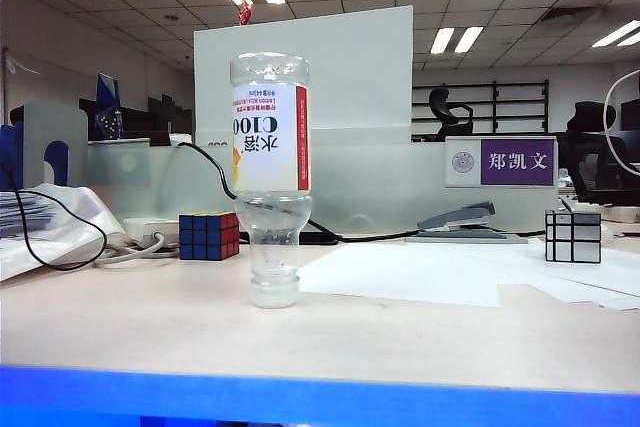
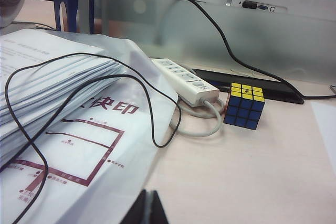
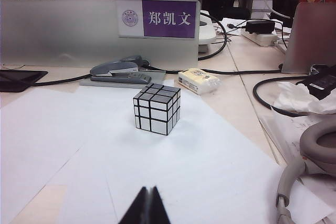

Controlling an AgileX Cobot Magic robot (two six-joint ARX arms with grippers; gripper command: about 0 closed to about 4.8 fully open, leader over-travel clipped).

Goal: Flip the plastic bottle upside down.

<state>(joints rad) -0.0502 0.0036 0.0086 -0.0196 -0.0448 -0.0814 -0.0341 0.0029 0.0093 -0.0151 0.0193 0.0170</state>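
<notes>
Exterior view is showing the plastic bottle (image 1: pixel 270 172) balancing on its cap (flip looks done); left gripper (image 2: pixel 146 208) and right gripper (image 3: pixel 147 205), both pinched shut and empty, should be keeping away.

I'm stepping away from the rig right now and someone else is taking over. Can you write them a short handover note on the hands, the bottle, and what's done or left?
Left hand: shut, holding nothing, low over the desk by the stack of papers, facing the Rubik's cube.
Right hand: shut, holding nothing, over the white sheets, facing the silver mirror cube.
Plastic bottle: stands upside down on its cap at the middle of the table, label inverted; neither hand shows in the exterior view.
Done: the flip looks complete.
Left: apparently nothing; just confirm the bottle stays steady.
</notes>
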